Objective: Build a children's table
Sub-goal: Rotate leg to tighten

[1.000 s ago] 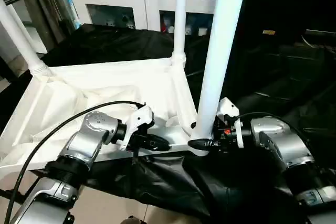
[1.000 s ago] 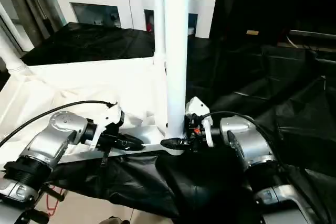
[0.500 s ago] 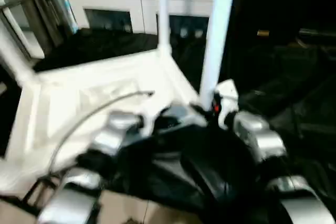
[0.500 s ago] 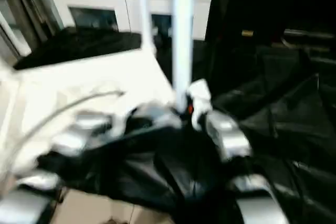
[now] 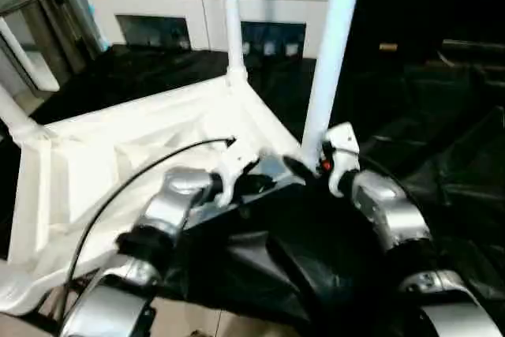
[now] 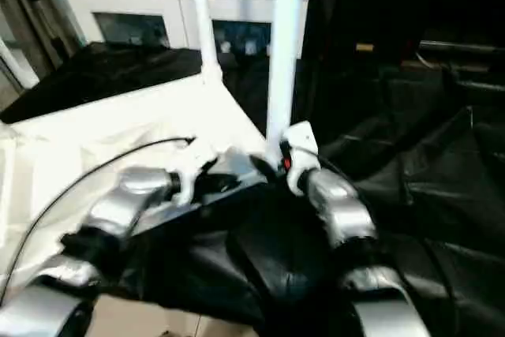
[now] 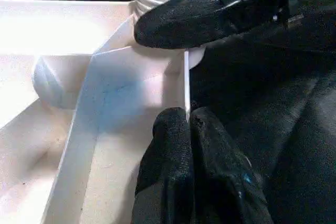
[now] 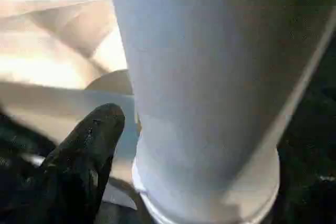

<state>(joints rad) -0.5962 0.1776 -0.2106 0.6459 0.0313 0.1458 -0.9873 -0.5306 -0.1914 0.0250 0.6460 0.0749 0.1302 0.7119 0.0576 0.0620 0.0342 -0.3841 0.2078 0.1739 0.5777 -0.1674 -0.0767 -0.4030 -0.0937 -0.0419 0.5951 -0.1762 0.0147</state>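
Tabletop, inverted, three legs seated; right gripper has widened around near leg, seemingly releasing; left gripper stays pinched on rim; fourth leg pending.

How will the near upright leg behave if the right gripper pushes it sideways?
The near leg is long, seated only at its base in the tabletop corner, so it would likely lever or wobble. Its smooth round tube looks slippery. The right gripper sits low, limiting leverage.
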